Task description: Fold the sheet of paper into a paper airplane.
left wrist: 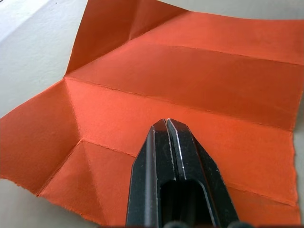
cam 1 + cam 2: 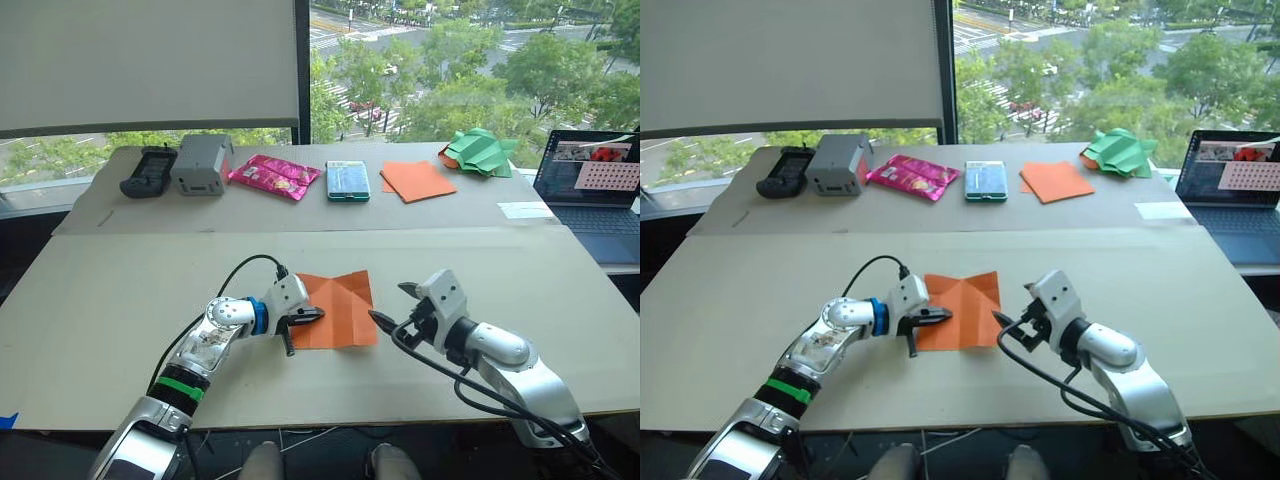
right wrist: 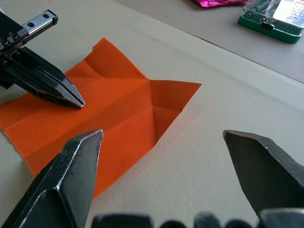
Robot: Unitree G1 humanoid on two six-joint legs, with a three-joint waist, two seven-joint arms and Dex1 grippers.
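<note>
The sheet of paper (image 2: 338, 308) lies open and nearly flat on the table (image 2: 120, 300), between the two pincers, and it is far from being an airplane. What shows of work done is a set of creases: several long fold lines running its length and, at the end away from the robot, short diagonal creases with the two far corners standing out as points around a notch, as the right wrist view shows. No flap is folded over and held down, no nose is formed, and no wings are layered, so I judge the task to be in its early part, with the creasing started and all the real folding left. The left pincer (image 2: 316, 315) has its two fingers pressed together, tips resting on the paper just inside its near-left edge, pinning the sheet rather than gripping it; the paper spreads out beyond and to both sides of those tips. The right pincer (image 2: 391, 305) stands with its fingers wide apart, holding nothing, just off the sheet's right edge and not touching it. Well beyond both pincers, on the far table, sit a flat orange sheet (image 2: 417, 180) and a green paper shape (image 2: 483, 151), untouched.
</note>
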